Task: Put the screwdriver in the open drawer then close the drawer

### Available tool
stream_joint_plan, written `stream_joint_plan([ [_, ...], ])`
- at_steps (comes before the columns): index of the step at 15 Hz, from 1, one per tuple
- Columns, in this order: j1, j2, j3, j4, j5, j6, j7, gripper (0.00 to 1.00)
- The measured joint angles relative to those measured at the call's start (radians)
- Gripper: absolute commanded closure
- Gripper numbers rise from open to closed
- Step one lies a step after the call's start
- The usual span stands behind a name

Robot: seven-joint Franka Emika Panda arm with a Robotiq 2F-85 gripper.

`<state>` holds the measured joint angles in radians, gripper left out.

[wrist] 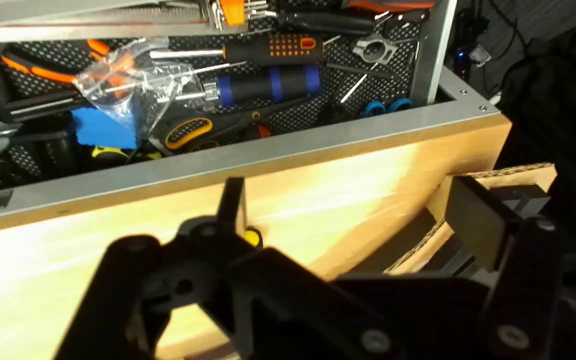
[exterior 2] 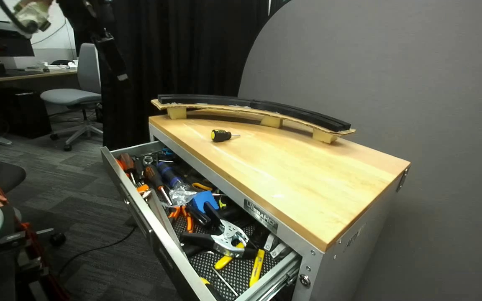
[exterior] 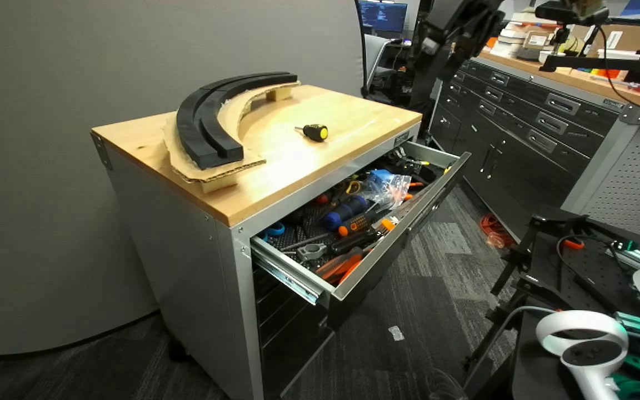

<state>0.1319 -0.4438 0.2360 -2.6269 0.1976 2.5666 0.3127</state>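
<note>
The screwdriver (exterior: 315, 132) has a short black and yellow handle and a thin shaft. It lies on the wooden cabinet top in both exterior views, and in an exterior view (exterior 2: 221, 135) its yellow end faces the drawer. In the wrist view only the yellow end (wrist: 253, 237) shows beside the left finger; the rest is hidden. The drawer (exterior: 402, 229) is pulled out and full of tools; it also shows in an exterior view (exterior 2: 151, 229) and the wrist view (wrist: 434, 50). My gripper (wrist: 353, 205) is open and empty, fingers wide apart, above the cabinet top.
A black curved track (exterior: 203, 119) on raised cardboard (exterior 2: 241, 109) stands along the back of the wooden top (exterior 2: 283, 167). Its cardboard edge (wrist: 415, 250) shows under the right finger. A grey partition (exterior 2: 375, 75) stands behind the cabinet. A silver clamp (exterior 2: 228, 238) lies in the drawer.
</note>
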Motion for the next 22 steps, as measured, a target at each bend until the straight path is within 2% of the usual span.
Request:
stream_joint_plan([
  [3,-0.102,0.186,0.1,0.117,-0.217,0.094,0.161,0.0],
  [6,-0.233,0.35,0.19,0.265,-0.481,0.09,0.326,0.0],
  [8,-0.266,0.45,0.196,0.372,-0.629,0.056,0.406,0.0],
  [10,-0.271,0.545,0.189,0.471,-0.713,0.013,0.445,0.0],
  [14,-0.108,0.712,0.012,0.622,-0.707,-0.014,0.444,0.0],
  [16,-0.044,0.772,-0.055,0.677,-0.684,-0.015,0.44,0.0],
  [19,0.017,0.823,-0.123,0.738,-0.643,-0.031,0.422,0.0],
  [22,0.05,0.841,-0.172,0.771,-0.623,-0.064,0.407,0.0],
])
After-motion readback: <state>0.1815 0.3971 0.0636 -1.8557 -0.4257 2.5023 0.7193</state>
